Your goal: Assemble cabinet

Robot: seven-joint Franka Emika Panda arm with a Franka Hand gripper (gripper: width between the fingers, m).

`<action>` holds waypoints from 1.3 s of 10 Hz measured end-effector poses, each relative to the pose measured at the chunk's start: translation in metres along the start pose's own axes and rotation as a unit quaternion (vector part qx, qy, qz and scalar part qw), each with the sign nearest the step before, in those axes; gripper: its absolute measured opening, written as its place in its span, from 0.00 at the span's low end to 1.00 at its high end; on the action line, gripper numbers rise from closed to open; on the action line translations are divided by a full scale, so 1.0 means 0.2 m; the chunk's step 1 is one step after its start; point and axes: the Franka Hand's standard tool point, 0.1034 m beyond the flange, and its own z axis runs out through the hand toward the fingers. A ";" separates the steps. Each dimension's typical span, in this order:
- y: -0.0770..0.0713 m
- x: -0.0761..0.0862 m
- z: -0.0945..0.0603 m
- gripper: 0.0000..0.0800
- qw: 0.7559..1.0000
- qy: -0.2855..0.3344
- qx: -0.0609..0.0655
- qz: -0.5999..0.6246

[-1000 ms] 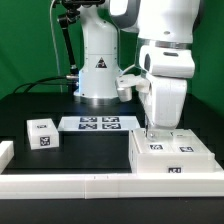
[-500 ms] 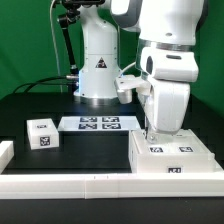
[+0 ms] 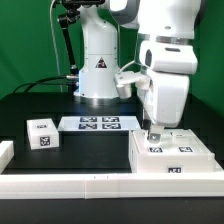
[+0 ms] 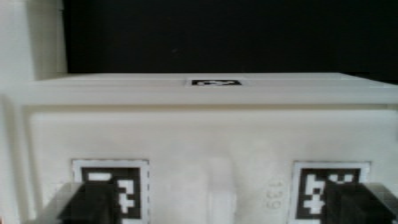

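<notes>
The cabinet [image 3: 172, 156] is a large white boxy body with black-and-white tags. It lies on the black table at the front of the exterior view's right. My gripper [image 3: 153, 136] points straight down over the cabinet's far left corner, close to its top face. In the wrist view the cabinet [image 4: 214, 120] fills the lower two thirds of the picture, with a tag on either side. My gripper [image 4: 222, 208] is open. Its dark fingertips [image 4: 86, 205] stand wide apart, with the white cabinet face showing between them. Nothing is held.
A small white tagged cube [image 3: 41, 133] sits at the exterior view's left. The marker board [image 3: 98, 124] lies in front of the robot's base [image 3: 98, 75]. A white block [image 3: 5, 152] shows at the far left edge. A long white rail [image 3: 90, 186] runs along the front.
My gripper has risen a little, farther from the cabinet's top. The cabinet, cube and marker board have not moved.
</notes>
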 end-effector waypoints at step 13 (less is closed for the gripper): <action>-0.29 -0.12 -0.09 1.00 0.970 0.076 -0.086 0.213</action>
